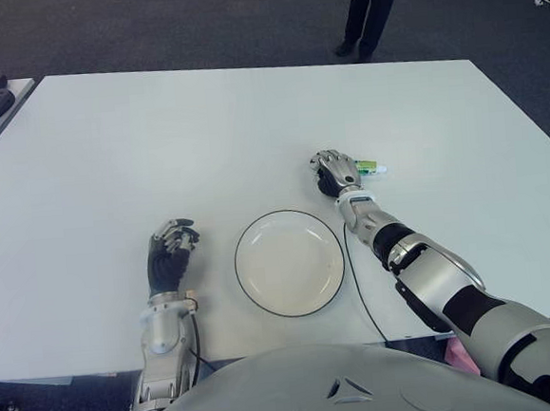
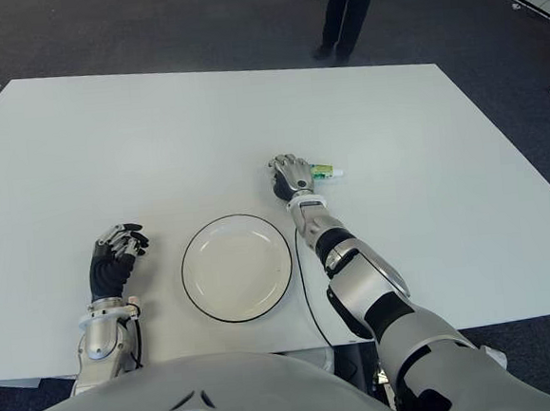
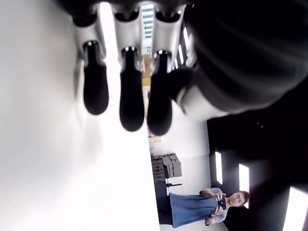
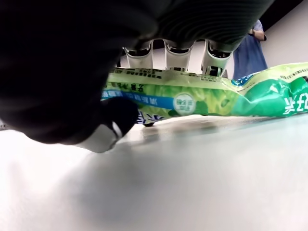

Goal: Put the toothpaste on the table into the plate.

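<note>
White and smooth, the desk stretches across a dark-carpeted room, a person's legs beyond its far edge. At left, the left robot hand shows beside the plate, fingers mostly curled, holding nothing. At centre sits the round, black-rimmed plate, empty. At right, the right robot hand curls over the glossy green toothpaste tube, lying on the desk beyond the plate. Judged risk: the slick, soft tube could slide from the fingers during lifting.
</note>
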Tool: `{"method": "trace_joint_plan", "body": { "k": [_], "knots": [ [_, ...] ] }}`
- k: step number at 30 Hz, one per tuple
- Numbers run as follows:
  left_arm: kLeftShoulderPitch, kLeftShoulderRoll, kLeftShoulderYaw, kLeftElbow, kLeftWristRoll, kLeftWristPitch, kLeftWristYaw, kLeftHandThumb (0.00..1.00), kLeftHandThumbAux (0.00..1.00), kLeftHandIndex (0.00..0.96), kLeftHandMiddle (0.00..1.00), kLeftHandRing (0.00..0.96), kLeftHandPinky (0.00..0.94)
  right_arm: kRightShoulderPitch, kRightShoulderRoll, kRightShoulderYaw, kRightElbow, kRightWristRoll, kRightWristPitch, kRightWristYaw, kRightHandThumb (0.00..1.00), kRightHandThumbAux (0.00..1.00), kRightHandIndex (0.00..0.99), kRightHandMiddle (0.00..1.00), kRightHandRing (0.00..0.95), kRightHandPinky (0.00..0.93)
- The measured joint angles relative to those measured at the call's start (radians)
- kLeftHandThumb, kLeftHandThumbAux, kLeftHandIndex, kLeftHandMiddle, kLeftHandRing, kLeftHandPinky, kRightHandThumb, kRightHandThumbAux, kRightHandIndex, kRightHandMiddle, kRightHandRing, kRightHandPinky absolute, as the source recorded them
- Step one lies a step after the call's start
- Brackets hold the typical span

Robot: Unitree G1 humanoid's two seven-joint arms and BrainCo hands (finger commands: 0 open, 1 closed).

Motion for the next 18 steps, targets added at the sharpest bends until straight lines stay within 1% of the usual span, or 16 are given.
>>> {"method": "trace_joint_plan", "body": {
  "k": [7, 12, 18],
  "knots": [
    [0.0, 0.0, 0.003, -0.003, 0.001, 0.006, 0.0, 0.704, 0.718, 0.432, 0.566, 0.555, 0.543, 0.013, -0.01, -0.003, -0.011, 0.001, -0.033, -0.043, 0.848, 0.681, 0.394, 0.547, 0.858, 0.887],
    [0.0, 0.0, 0.003, -0.004, 0.001, 0.007, 0.0, 0.703, 0.718, 0.432, 0.567, 0.554, 0.544, 0.029, -0.021, -0.006, -0.029, 0.003, -0.076, -0.079, 0.849, 0.681, 0.396, 0.55, 0.869, 0.888],
    [0.0, 0.0, 0.003, -0.007, 0.001, 0.012, 0.0, 0.704, 0.719, 0.432, 0.569, 0.556, 0.545, 0.04, -0.035, -0.015, -0.046, 0.005, -0.134, -0.099, 0.851, 0.679, 0.4, 0.554, 0.874, 0.885]
  ]
}}
